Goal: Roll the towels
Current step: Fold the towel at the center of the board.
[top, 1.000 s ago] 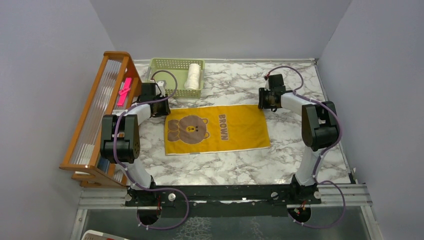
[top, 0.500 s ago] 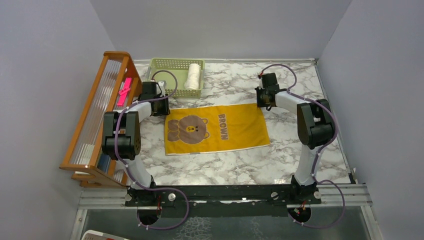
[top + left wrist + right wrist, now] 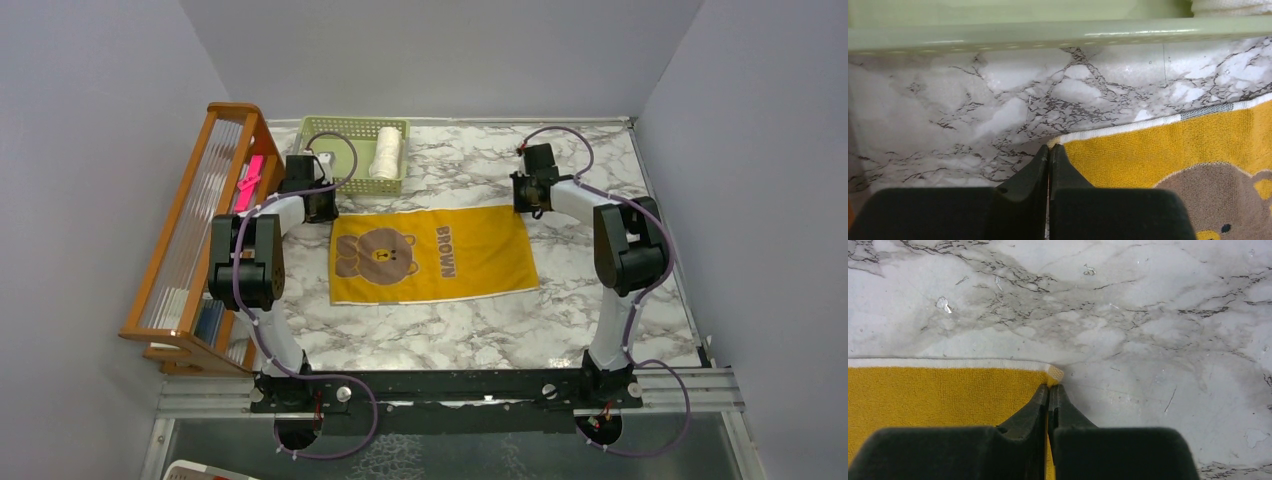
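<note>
Left pincer (image 3: 1049, 148) and right pincer (image 3: 1049, 389) closed, seemingly pinching yellow towel (image 3: 480, 262) at far corners

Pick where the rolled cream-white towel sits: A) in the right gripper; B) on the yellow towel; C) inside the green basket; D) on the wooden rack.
C: the top view shows the cream-white towel lying as a roll inside the green basket, apart from the flat yellow towel.

top camera looks down; wrist cameras close (all share yellow towel (image 3: 432, 255))
</note>
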You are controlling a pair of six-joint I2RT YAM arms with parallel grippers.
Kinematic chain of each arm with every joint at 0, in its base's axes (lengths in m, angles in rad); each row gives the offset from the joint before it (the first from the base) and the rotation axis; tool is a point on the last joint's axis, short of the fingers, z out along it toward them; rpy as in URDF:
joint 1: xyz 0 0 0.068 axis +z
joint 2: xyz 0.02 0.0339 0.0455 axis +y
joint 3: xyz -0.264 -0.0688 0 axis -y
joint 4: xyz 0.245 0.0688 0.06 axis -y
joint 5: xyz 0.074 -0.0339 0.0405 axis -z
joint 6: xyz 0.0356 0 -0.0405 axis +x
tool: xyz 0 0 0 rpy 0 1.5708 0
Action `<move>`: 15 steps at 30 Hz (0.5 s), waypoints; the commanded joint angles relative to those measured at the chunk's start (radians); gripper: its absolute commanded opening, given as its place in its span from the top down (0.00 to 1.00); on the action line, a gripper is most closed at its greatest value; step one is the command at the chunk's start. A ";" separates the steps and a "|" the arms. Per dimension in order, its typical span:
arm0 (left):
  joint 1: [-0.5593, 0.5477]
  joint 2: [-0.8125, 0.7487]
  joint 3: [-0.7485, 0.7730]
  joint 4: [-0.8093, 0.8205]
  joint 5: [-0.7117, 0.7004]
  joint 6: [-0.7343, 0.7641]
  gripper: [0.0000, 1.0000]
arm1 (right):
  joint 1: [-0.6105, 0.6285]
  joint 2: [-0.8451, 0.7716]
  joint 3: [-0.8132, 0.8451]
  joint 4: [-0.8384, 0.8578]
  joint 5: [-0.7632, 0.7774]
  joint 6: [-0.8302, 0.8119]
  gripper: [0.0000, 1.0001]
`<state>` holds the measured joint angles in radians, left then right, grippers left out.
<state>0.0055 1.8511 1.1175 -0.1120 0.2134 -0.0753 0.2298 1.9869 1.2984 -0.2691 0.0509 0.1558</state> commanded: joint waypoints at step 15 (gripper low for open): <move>0.058 -0.180 -0.124 0.209 -0.046 -0.036 1.00 | -0.139 -0.167 -0.142 0.173 -0.057 0.162 0.99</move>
<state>0.0383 1.7844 1.0931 -0.0074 0.2348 -0.0853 0.1265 1.9472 1.2800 -0.2184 -0.0494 0.2497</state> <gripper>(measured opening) 0.017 0.015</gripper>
